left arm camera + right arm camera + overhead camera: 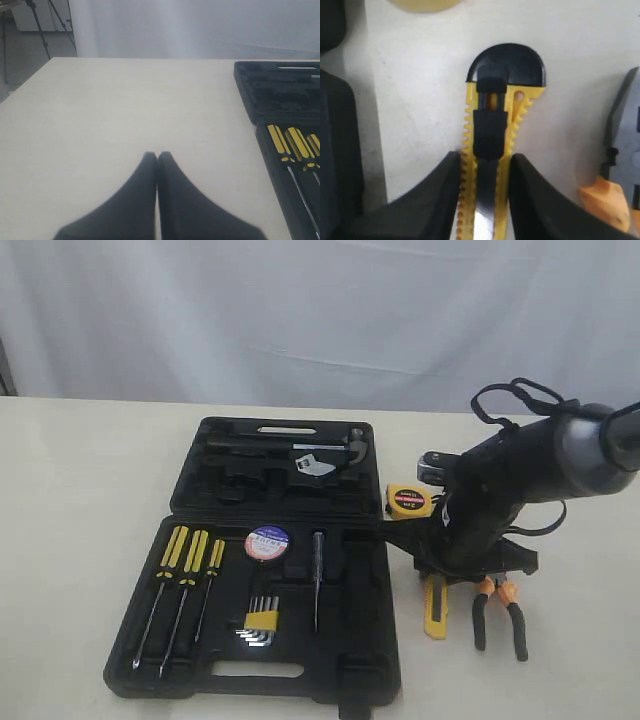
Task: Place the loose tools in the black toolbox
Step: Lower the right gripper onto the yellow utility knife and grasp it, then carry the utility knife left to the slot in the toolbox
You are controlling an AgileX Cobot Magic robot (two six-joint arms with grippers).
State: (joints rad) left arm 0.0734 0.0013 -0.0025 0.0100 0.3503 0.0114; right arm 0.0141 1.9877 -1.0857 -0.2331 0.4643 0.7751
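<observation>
Where it lies: the yellow-black utility knife (490, 125) is found flat on the tabletop (420, 125), just beside the black toolbox (392, 640).
Right hand (485, 154): closed against the knife's yellow edges, near the slider.
Left hand (157, 154): pinched together, empty.
Handling: judged light, stiff and slick; best gripped mid-body.

The exterior view looks down from the front at the whole surface (80, 470) and open toolbox (380, 660). The left wrist view sits low, looking along the surface to the same screwdrivers (295, 145). The right wrist view looks straight down, very close, on the utility knife (492, 130).
</observation>
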